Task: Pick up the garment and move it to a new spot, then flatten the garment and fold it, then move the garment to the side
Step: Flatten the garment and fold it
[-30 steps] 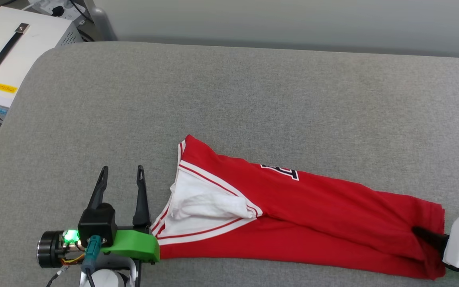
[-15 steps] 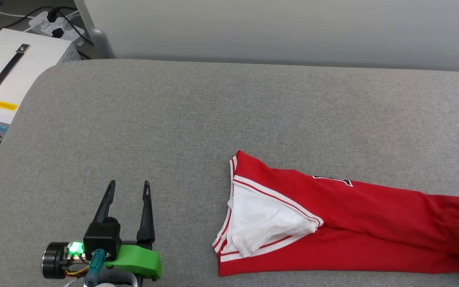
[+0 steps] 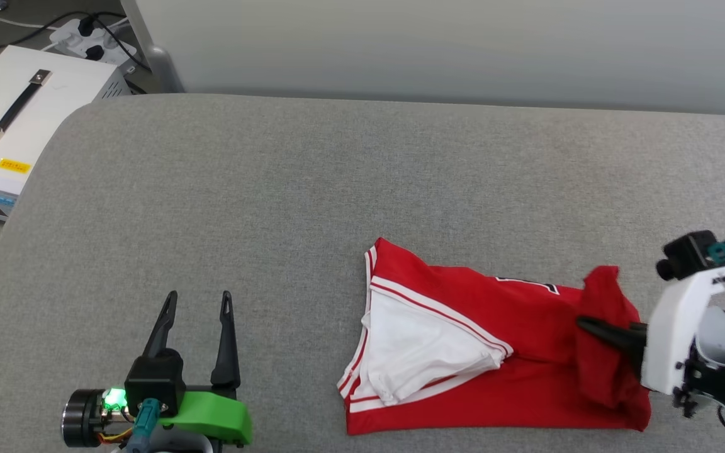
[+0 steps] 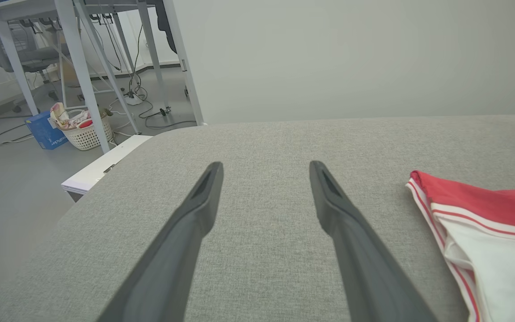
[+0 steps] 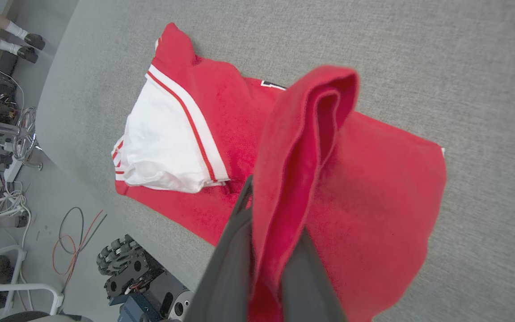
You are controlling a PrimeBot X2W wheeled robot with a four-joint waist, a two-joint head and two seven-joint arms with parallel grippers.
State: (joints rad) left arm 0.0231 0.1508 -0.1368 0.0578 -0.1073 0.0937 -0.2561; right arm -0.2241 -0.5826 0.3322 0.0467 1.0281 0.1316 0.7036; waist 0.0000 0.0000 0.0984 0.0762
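Your right claw [image 3: 595, 328] grips the garment [image 3: 463, 314] — it runs leftward along the near edge of the surface [image 3: 274, 189]; your left claw [image 3: 199, 302] stands open, apart.

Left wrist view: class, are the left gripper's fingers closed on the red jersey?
No: the left gripper has its fingers spread over the grey padded surface, with the red jersey lying apart from them.
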